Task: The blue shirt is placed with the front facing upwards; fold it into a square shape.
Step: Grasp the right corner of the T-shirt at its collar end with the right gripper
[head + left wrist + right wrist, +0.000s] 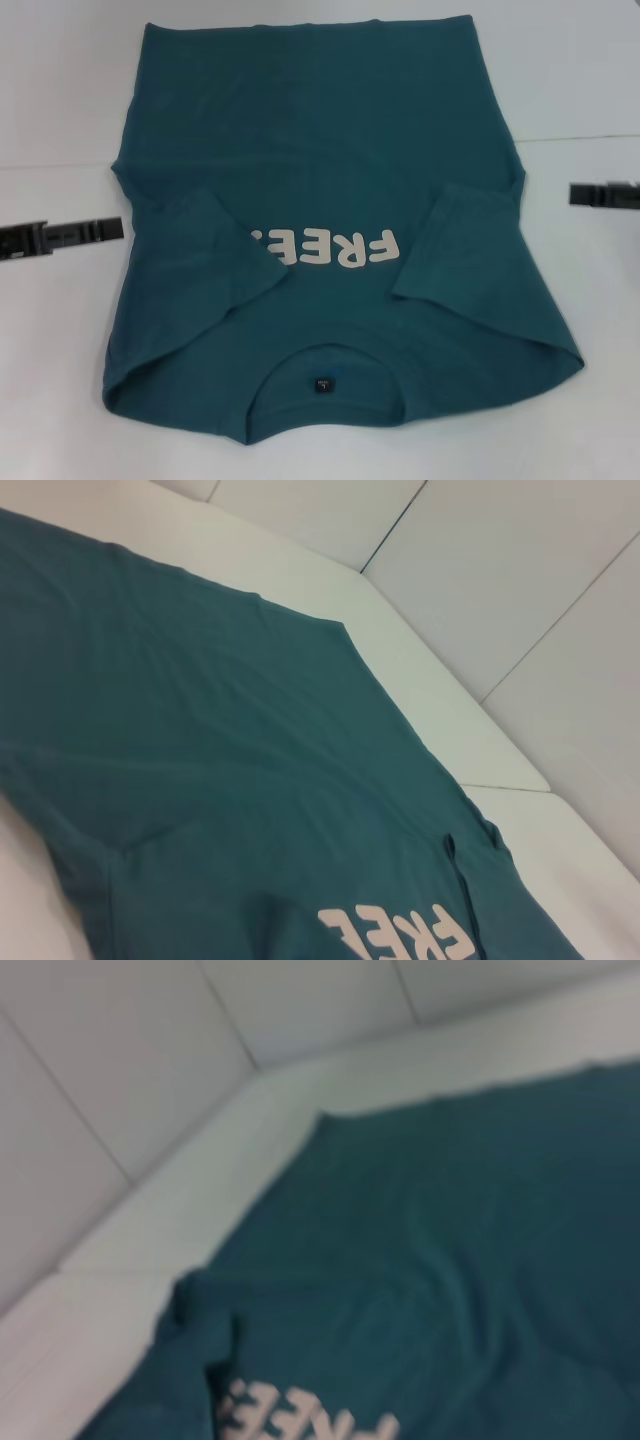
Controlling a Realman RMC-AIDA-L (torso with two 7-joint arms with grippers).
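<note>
The blue shirt (330, 160) lies flat on the white table (60, 90), both sleeves folded inward. The left gripper (60, 238) and right gripper (604, 194) flank it, holding nothing; finger spread unclear. Next likely: folding hem toward collar.

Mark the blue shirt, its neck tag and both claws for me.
blue shirt (330, 130): head view, on the plain back-half fabric.
neck tag (320, 385): head view, the dark label's middle.
left claw (118, 227): head view, fingertip end.
right claw (573, 193): head view, fingertip end.
</note>
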